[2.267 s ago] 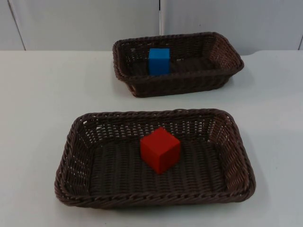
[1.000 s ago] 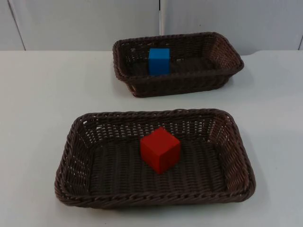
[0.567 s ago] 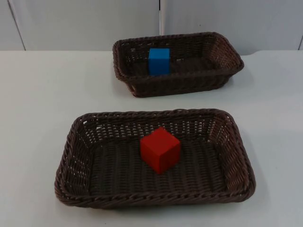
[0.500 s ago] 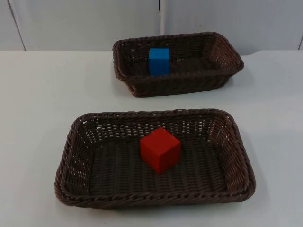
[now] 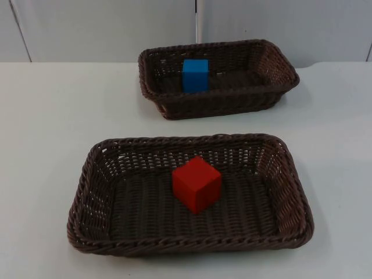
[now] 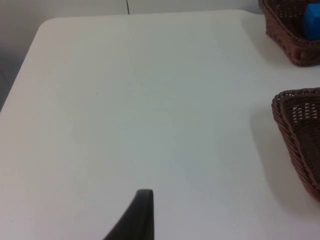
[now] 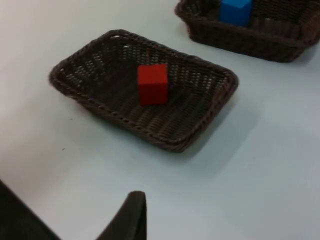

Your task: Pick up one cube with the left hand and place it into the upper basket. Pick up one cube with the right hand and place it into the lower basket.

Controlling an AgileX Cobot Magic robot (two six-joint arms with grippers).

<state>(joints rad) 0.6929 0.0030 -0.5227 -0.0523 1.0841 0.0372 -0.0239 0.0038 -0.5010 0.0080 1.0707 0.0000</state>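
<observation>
You see the red cube [image 5: 196,183] resting in the lower basket [image 5: 87,192], the blue cube [image 5: 195,75] in the upper basket [image 5: 152,81] behind it, while both grippers' finger states cannot be told.
</observation>
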